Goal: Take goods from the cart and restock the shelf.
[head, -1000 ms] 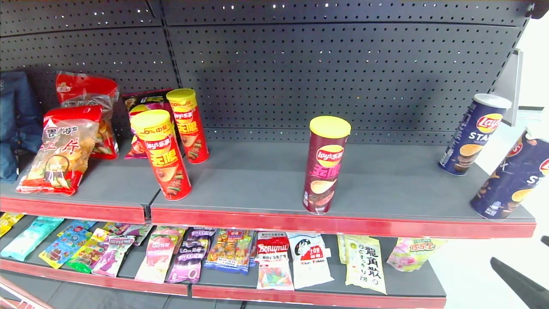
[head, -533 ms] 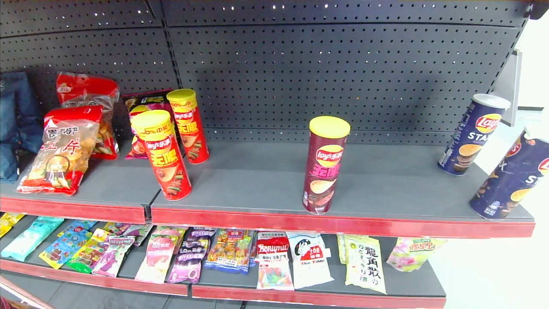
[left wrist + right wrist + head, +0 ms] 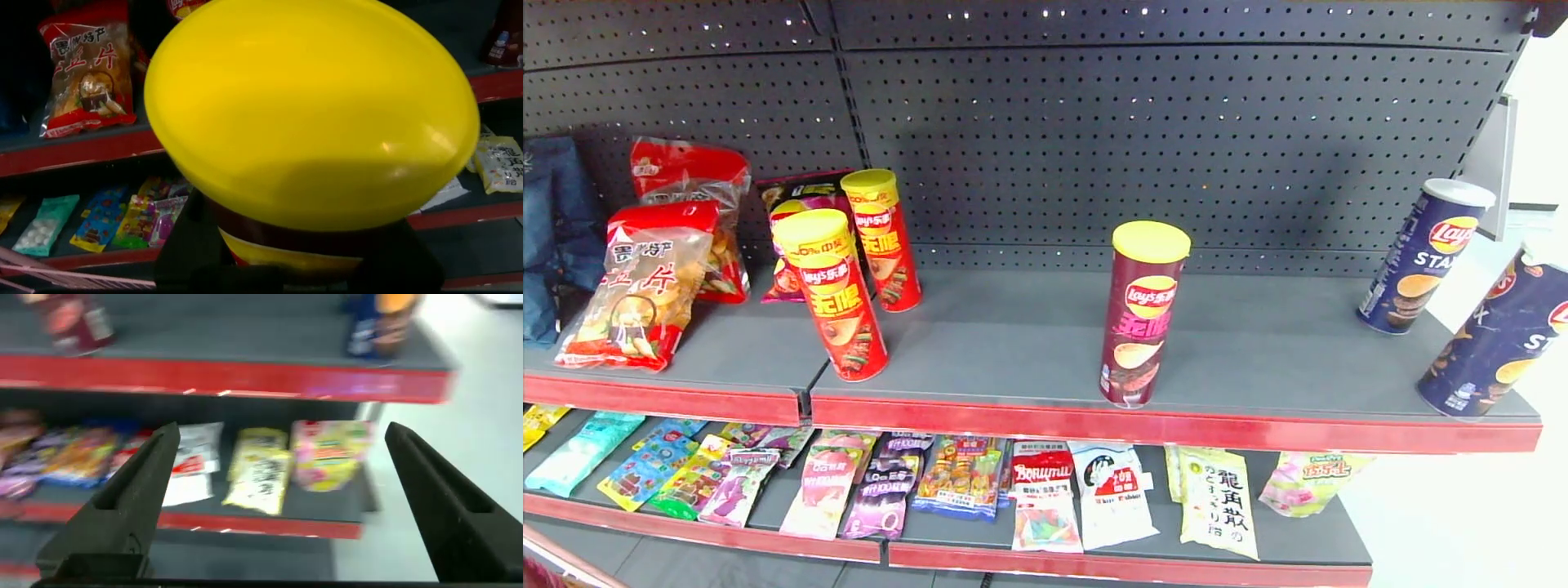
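Facing the red front edge of the shelf [image 3: 245, 376], right gripper [image 3: 282, 437]: fingers [image 3: 122, 506] spread wide; left gripper [image 3: 298, 255] pinches yellow-lidded chip can [image 3: 310, 106] by its dark maroon body, can held before the shelf's front edge.

Chip can [image 3: 310, 114], yellow lid, dark maroon body, held in front of grey, red-edged shelf [image 3: 1013, 327]

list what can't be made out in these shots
Left wrist view: the yellow lid hides most of the can under it, label included.
Head view: the rightmost blue can is cut off by the frame edge.
Right wrist view: the lower-shelf packets are blurred, their kinds unclear.
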